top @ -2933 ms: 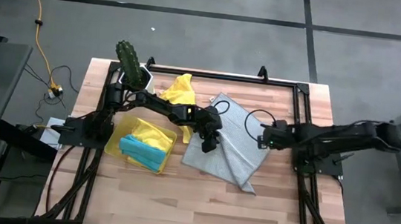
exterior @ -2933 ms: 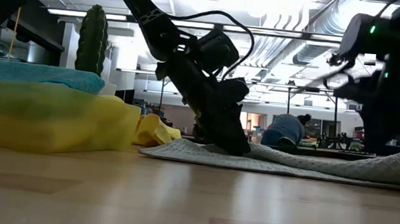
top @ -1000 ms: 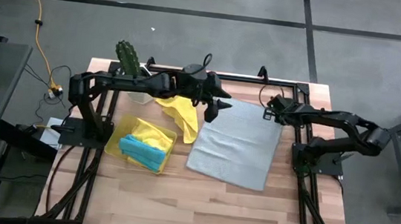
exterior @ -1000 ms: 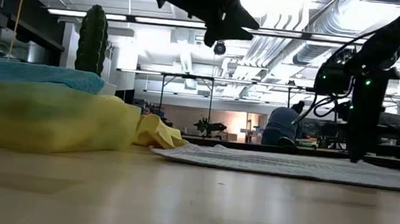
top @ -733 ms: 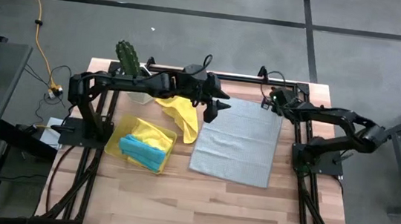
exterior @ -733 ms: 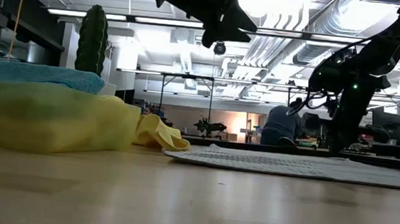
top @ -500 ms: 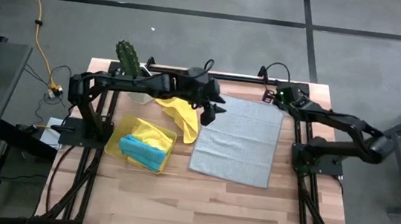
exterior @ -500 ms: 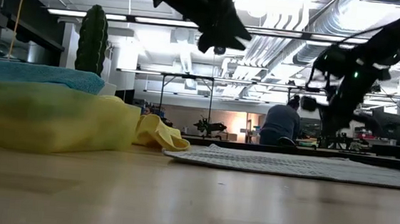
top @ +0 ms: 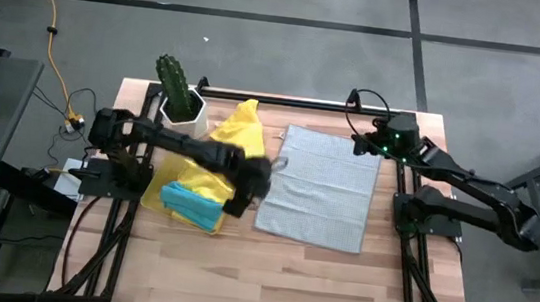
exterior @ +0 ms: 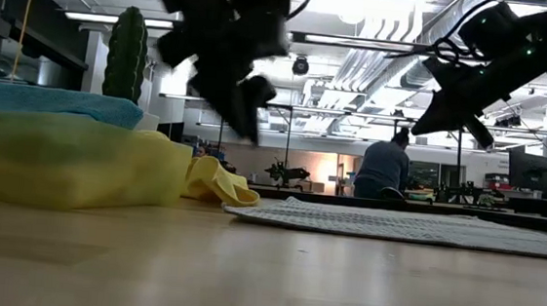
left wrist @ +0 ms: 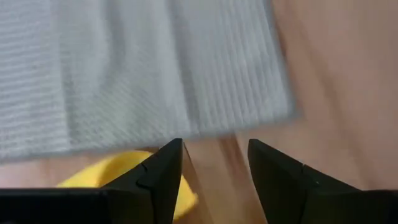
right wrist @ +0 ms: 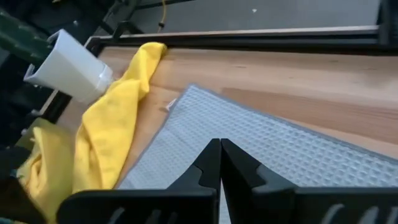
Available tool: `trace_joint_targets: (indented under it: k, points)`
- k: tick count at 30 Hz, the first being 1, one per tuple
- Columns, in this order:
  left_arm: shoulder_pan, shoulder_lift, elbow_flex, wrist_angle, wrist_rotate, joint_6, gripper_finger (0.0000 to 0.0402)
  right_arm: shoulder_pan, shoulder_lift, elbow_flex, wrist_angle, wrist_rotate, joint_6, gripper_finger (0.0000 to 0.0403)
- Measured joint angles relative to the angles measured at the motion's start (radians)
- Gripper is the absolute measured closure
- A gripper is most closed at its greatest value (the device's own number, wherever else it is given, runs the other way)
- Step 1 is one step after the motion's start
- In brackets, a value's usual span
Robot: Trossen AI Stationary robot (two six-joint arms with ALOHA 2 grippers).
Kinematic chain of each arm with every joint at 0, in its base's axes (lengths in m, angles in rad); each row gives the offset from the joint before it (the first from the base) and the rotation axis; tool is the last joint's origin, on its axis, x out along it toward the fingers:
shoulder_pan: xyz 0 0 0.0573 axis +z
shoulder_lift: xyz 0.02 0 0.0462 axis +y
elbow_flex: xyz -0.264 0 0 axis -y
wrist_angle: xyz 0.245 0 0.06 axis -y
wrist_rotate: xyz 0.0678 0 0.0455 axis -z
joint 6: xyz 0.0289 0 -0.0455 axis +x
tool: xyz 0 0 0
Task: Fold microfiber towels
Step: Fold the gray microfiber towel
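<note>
Counted: one grey towel (top: 319,187), one loose yellow towel (top: 236,127), one turquoise towel (top: 189,206) and one yellow towel in one tray (top: 155,193), one cactus (top: 171,81), one person (exterior: 384,169).

front of grey towel (top: 318,187): bare wood
its left: yellow tray (top: 154,191), loose yellow towel (top: 236,127), left arm
far-left corner: cactus pot (top: 180,107)

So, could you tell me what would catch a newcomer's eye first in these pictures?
Probably the grey towel, spread flat on the table's right half. Next, the bright yellow towel crumpled beside the potted cactus at the far edge. The left claw hangs open between the yellow tray and the grey towel, holding nothing.
</note>
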Motion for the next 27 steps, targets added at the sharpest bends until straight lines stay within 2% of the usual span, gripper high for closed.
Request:
trace_joint_targets:
  k: [3,7,12,18,27]
  points:
    - [-0.073,0.009,-0.075,0.097,-0.093,0.094,0.0229,0.017,-0.001,0.000,-0.006,0.000,0.000,0.0402]
    - [-0.140,0.018,-0.125,0.182,-0.070,0.164,0.0229,0.023,0.009,0.000,-0.043,0.000,0.006,0.0402]
    - [-0.196,0.036,-0.126,0.260,-0.054,0.193,0.0229,0.023,0.010,0.000,-0.102,0.001,0.006,0.0402]
    - [-0.217,0.099,-0.124,0.271,-0.015,0.198,0.0229,0.023,0.010,0.000,-0.128,0.003,0.000,0.0402]
    - [-0.211,0.132,-0.125,0.277,-0.097,0.190,0.0229,0.023,0.010,0.001,-0.128,-0.002,0.000,0.0402]
